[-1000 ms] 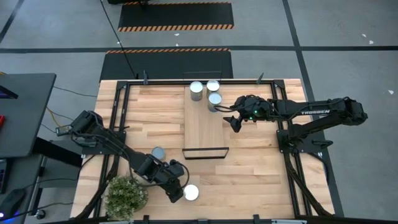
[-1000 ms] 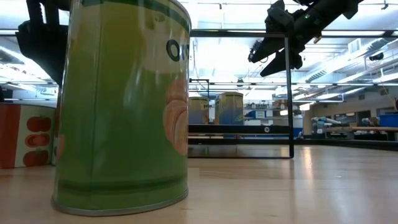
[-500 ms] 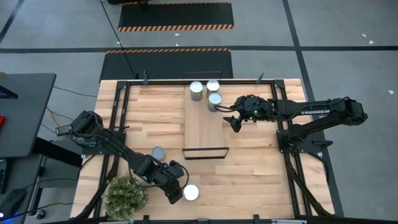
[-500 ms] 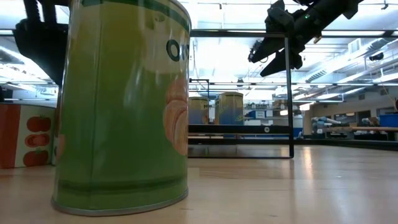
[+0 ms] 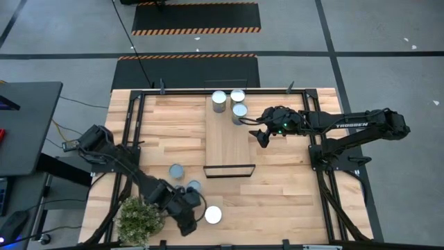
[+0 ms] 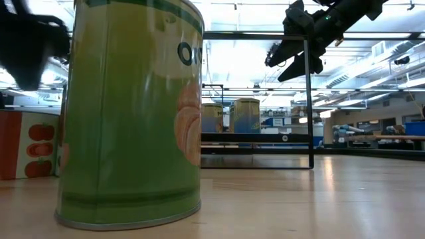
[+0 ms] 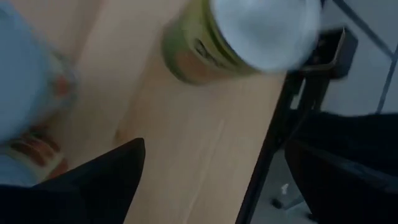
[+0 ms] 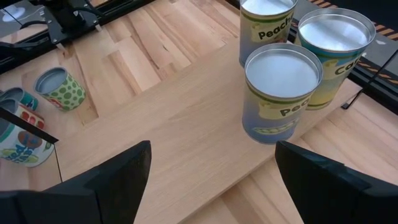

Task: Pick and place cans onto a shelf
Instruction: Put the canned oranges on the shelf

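The shelf (image 5: 227, 142) is a light-wood board on the table with a black frame at its near end. Three cans (image 5: 240, 110) stand upright at its far end; they also show in the right wrist view (image 8: 283, 93). A green can with a silvery top (image 5: 213, 214) stands on the table near the near edge, and it fills the low view (image 6: 129, 113). My left gripper (image 5: 191, 221) is open just left of that can, which lies ahead of its fingers (image 7: 249, 37). My right gripper (image 5: 262, 135) is open and empty above the table, right of the shelf.
Four more cans (image 5: 176, 171) (image 5: 193, 186) stand on the table left of the shelf's near end. A bushy potted plant (image 5: 141, 217) sits at the near left corner. A black frame (image 5: 132, 139) runs along the table's edges.
My left gripper has drawn back from beside the green can toward the table's near left, staying open. A can that its arm covered now shows left of the shelf's near end. The green can has not moved.
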### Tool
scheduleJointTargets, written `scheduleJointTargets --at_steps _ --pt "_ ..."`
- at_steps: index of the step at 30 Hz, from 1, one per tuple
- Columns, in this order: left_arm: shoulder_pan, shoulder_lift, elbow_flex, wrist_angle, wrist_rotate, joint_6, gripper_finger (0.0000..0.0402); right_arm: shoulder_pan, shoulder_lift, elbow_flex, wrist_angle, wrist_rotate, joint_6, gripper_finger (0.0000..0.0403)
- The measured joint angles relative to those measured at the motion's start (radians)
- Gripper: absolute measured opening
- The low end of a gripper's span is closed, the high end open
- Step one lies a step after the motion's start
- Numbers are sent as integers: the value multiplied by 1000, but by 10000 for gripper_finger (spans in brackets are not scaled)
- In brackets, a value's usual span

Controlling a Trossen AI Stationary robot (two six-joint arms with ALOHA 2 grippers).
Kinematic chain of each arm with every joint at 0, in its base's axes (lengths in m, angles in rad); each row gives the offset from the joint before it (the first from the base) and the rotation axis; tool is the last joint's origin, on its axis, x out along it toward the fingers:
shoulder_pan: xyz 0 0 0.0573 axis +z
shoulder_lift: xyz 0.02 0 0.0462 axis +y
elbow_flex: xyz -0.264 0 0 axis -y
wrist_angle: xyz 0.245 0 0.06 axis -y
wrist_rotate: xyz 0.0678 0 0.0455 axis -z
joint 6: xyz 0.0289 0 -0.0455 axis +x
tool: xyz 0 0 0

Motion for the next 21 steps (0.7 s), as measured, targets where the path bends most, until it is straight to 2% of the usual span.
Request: scheduleJointTargets --at_steps 10,17,21 --pt "-76 89 0 104 -155 243 392 0 0 0 7 0 0 350" --pt "-66 148 0 126 -180 207 392 0 0 0 51 0 0 350" --pt "-78 166 -1 142 -260 198 392 0 0 0 80 0 9 350"
